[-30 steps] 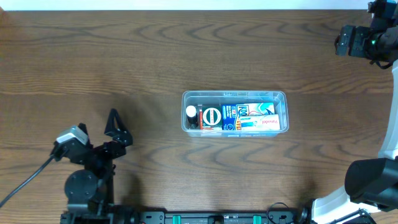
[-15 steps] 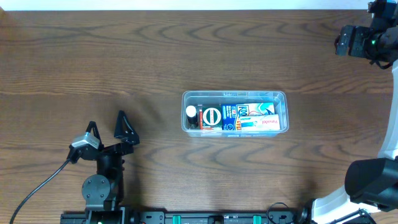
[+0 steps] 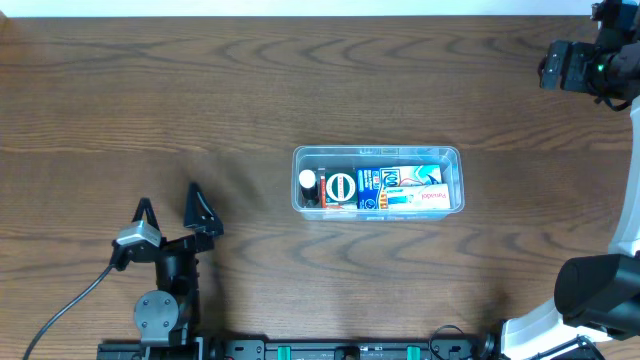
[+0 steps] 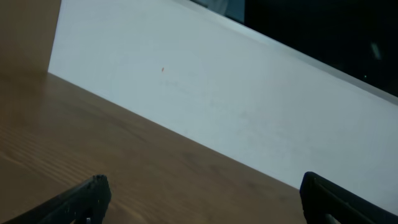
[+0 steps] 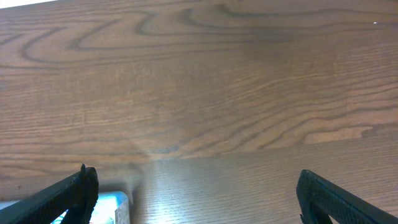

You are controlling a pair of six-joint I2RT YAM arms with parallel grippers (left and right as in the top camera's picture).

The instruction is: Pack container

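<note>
The container [image 3: 452, 156], a clear shallow plastic tub, sits at the table's centre. It holds blue and white boxes [image 3: 400, 187] and a round black-and-white item [image 3: 341, 186]. My left gripper [image 3: 169, 199] hovers well above the table at the front left, well apart from the tub, open and holding nothing. The left wrist view shows its fingers spread wide [image 4: 204, 182] over bare wood. The right arm [image 3: 577, 65] is at the far right corner. In the right wrist view that gripper [image 5: 196, 180] is open and empty, and a pale blue corner [image 5: 112, 208] shows by one finger.
A white wall [image 4: 236, 99] runs along the table's far edge. The right arm's base [image 3: 600, 300] fills the front right corner. A black cable [image 3: 60, 300] trails from the left arm towards the front left.
The left gripper has turned, with both fingers now showing from above. The container and the right arm have not moved.
</note>
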